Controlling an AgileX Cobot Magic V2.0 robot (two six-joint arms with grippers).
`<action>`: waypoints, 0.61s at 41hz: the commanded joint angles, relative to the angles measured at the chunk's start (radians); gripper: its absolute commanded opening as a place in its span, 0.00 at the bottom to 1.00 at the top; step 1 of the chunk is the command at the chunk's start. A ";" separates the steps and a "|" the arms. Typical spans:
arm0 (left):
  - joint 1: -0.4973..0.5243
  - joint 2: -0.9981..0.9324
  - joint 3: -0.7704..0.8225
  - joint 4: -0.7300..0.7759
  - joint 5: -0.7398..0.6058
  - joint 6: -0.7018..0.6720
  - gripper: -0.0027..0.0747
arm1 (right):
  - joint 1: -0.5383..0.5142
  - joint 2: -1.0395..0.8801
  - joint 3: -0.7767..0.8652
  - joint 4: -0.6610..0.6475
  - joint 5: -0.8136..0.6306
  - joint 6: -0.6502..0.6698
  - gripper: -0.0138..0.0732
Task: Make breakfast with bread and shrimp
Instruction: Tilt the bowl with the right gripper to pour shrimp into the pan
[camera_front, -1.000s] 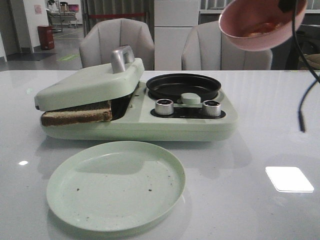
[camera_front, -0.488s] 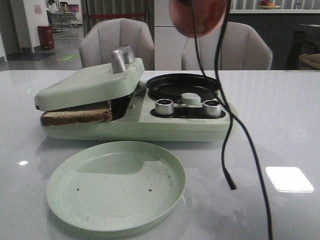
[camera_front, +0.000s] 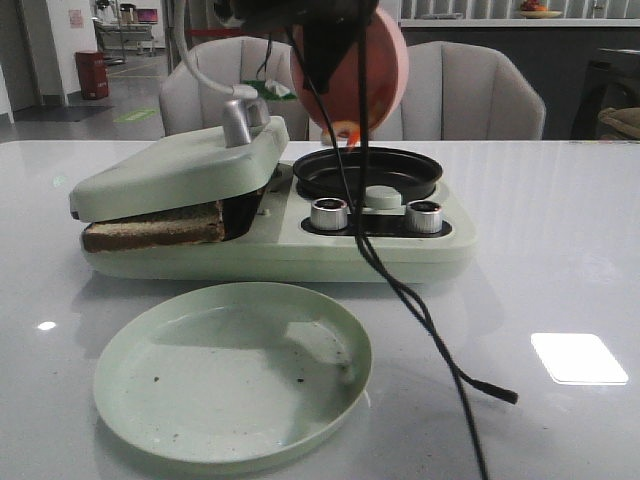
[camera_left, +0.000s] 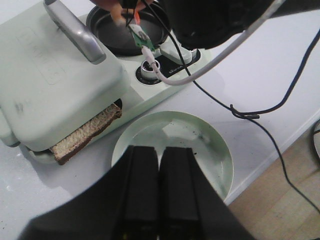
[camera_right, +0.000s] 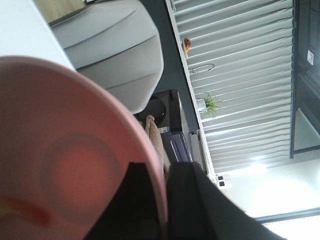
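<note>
Shrimp (blurry, seemingly) at tipped bowl rim, above pan

Right arm: black housing, glossy, rounded in outline. A grey-white cable loops from it; in the left wrist view the same pale cable ends at a small white plug, beside an exposed green circuit board with red and black leads. Thin black wires hang from the arm, one ending in a short black plug tip; one wire carries a knot in the left wrist view. Left gripper: two flat, matte black rectangular fingers with squared ends on a black body. Right gripper fingers: black, matte, squared edges. No markings or screws legible.
</note>
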 joint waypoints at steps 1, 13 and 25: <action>-0.009 -0.003 -0.029 -0.032 -0.063 -0.003 0.16 | -0.006 -0.028 -0.039 -0.100 0.037 -0.039 0.19; -0.009 -0.003 -0.029 -0.030 -0.063 -0.003 0.16 | -0.024 0.013 -0.046 -0.100 0.109 -0.099 0.19; -0.009 -0.003 -0.029 -0.030 -0.063 -0.003 0.16 | -0.024 -0.052 -0.135 -0.098 0.221 -0.081 0.18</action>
